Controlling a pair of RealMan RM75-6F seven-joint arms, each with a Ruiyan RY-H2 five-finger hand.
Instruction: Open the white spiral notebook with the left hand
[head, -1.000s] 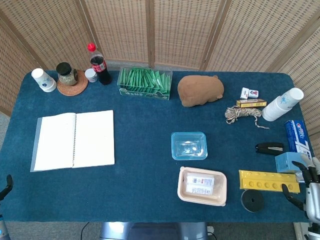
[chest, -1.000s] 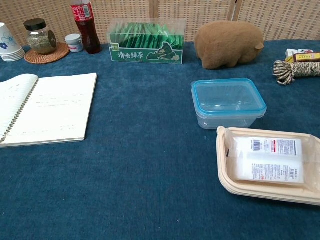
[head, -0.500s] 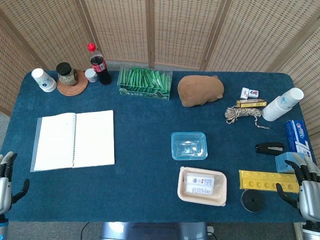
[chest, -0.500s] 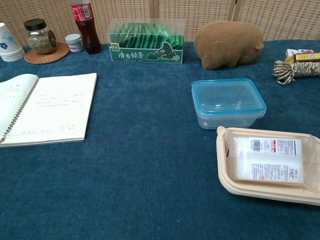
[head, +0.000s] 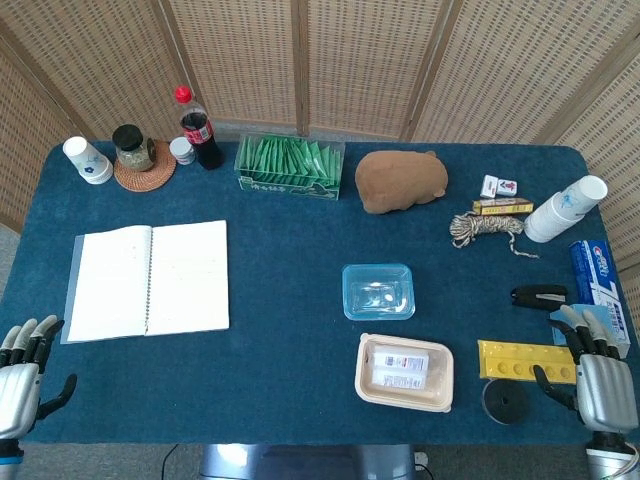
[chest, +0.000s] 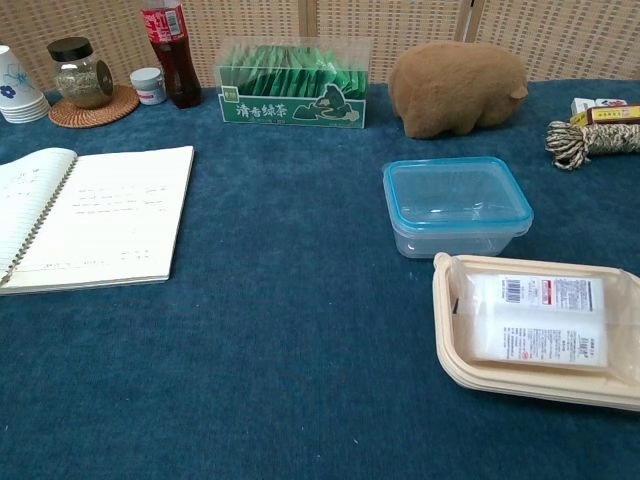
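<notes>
The white spiral notebook lies open and flat on the left part of the blue table, its two pages either side of the wire spine; the chest view has the notebook at its left edge. My left hand hovers at the table's front left corner, below the notebook and apart from it, fingers spread and holding nothing. My right hand is at the front right corner, fingers apart and empty. Neither hand shows in the chest view.
Along the back stand a paper cup, a jar on a coaster, a cola bottle, a green tea box and a brown plush. A clear container, a food tray, a yellow block and a rope lie on the right.
My left hand has come further into view at the front left corner, moving sideways and slightly down. My right hand has shifted slightly left and down. The notebook stays open as before.
</notes>
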